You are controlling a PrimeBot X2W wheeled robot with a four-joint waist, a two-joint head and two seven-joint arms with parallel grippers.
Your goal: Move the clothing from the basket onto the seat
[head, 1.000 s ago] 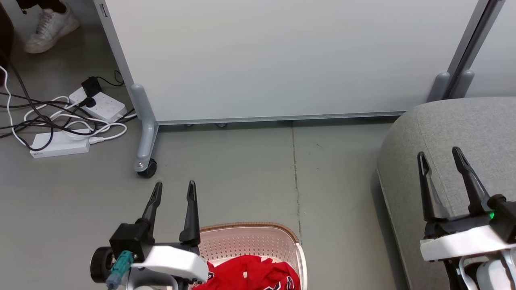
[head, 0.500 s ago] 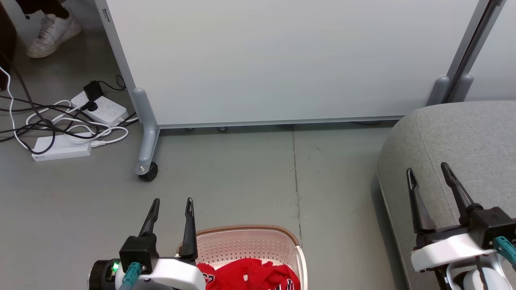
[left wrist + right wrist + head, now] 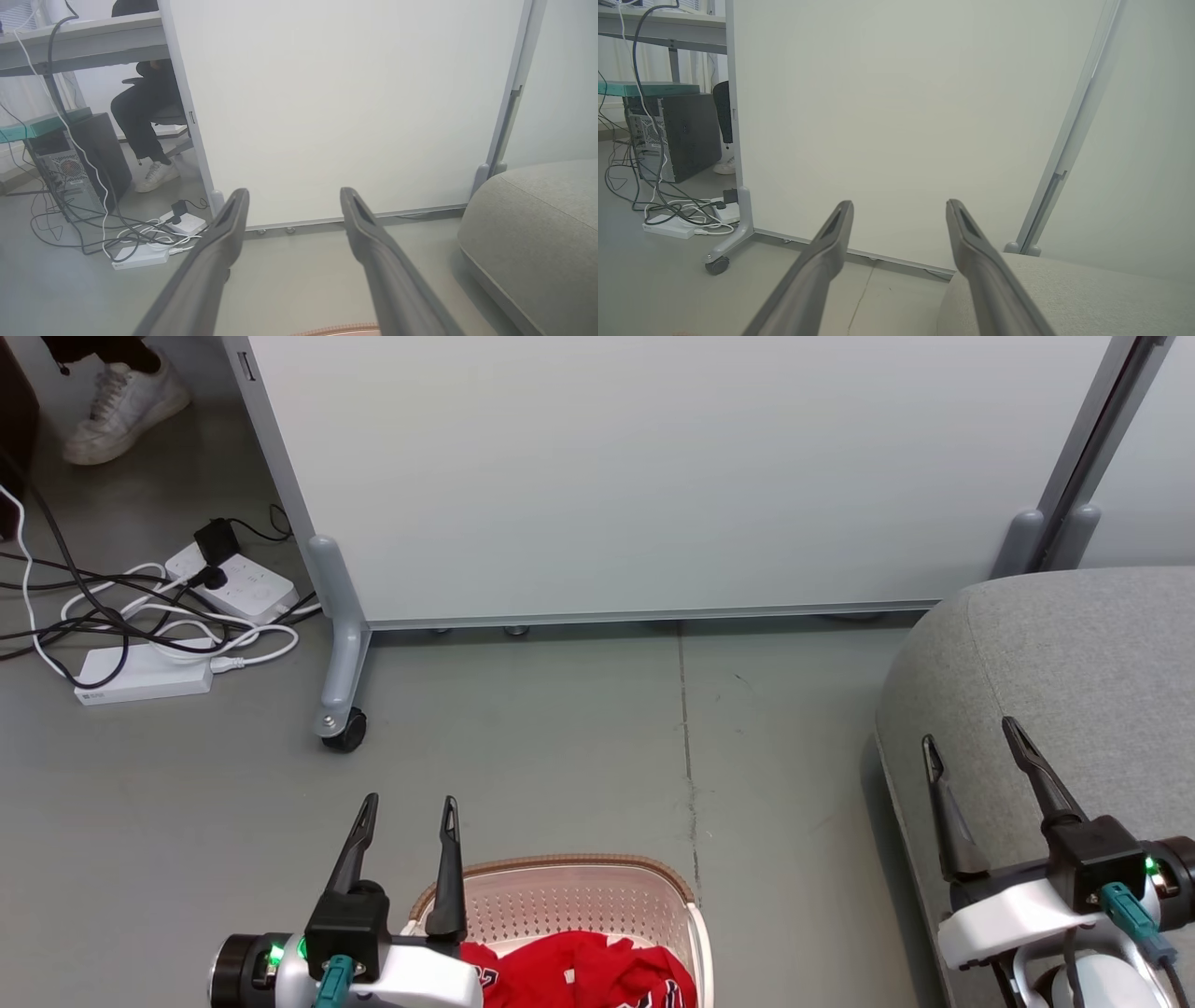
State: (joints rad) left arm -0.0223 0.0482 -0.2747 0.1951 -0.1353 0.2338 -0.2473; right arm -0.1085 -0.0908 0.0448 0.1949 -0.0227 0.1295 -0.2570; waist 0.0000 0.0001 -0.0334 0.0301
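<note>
**Both grippers empty, clothing in basket**

The grey seat (image 3: 1074, 653) spreads ahead and right of the right gripper (image 3: 968, 731), whose fingers are parted and empty. The basket (image 3: 579, 861) sits just right of the left gripper (image 3: 411, 800), which is also parted and empty. Crumpled red clothing (image 3: 579, 975) lies crosswise inside the basket.

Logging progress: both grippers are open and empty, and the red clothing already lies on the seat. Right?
No. The head view shows the clothing in the basket, not on the seat. The left gripper and right gripper are indeed open and empty.
</note>
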